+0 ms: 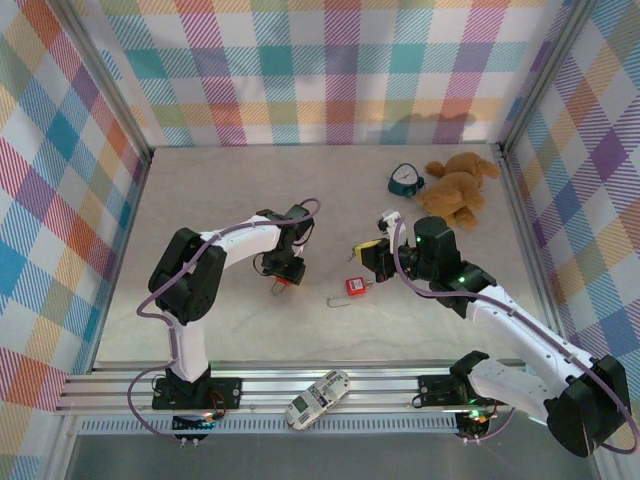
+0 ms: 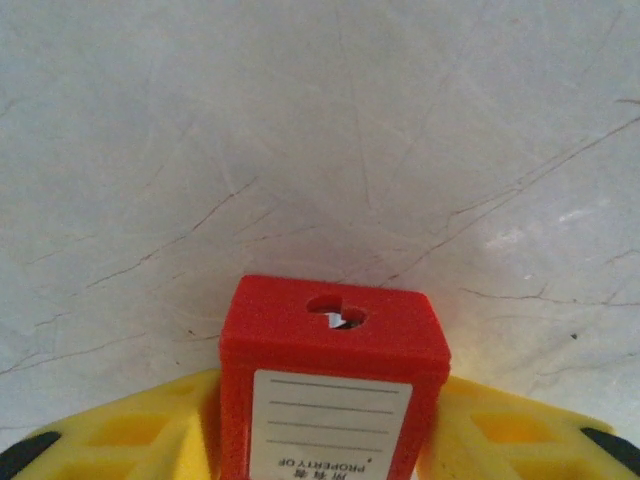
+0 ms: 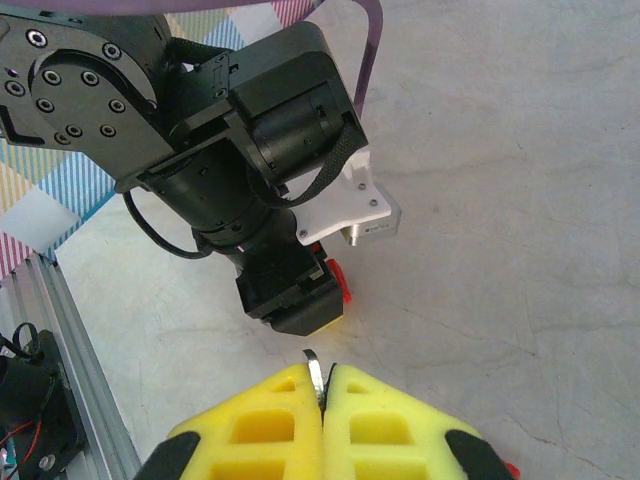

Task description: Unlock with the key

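**A:** Which step is this?

**B:** Taking hold of the padlock, I'd say. The left claw (image 1: 283, 281) is closing on a red padlock (image 2: 330, 370), one yellow pad on each side. The padlock is still down on the table, near the middle, with the keyhole (image 2: 337, 315) on the free end face. The right claw (image 3: 322, 392) has its pads pressed flat together, pinching the key (image 3: 314, 366). Only a thin metal tip shows above the pads.

**A:** Are they touching?

**B:** No. In the top view the two claws are near each other but clearly apart, with bare table between them. From the right wrist, the key tip points roughly at the left claw, not at the keyhole face.

**A:** So what does the next move call for?

**B:** Probably a reorientation once the padlock is gripped: the keyhole face and the key tip need to meet head-on. Then the blade has to match the slot before it slides straight in and turns. So little key sticks out that any tilt may jam it or make it slip in the pads.

**A:** Is there room to work?

**B:** Plenty. The walls (image 1: 90, 200) and the bear (image 1: 458, 185) are well apart from both claws. A small red piece (image 1: 355, 286) with a wire loop lies on the table just below the gap. A low pass by the right claw could knock it.
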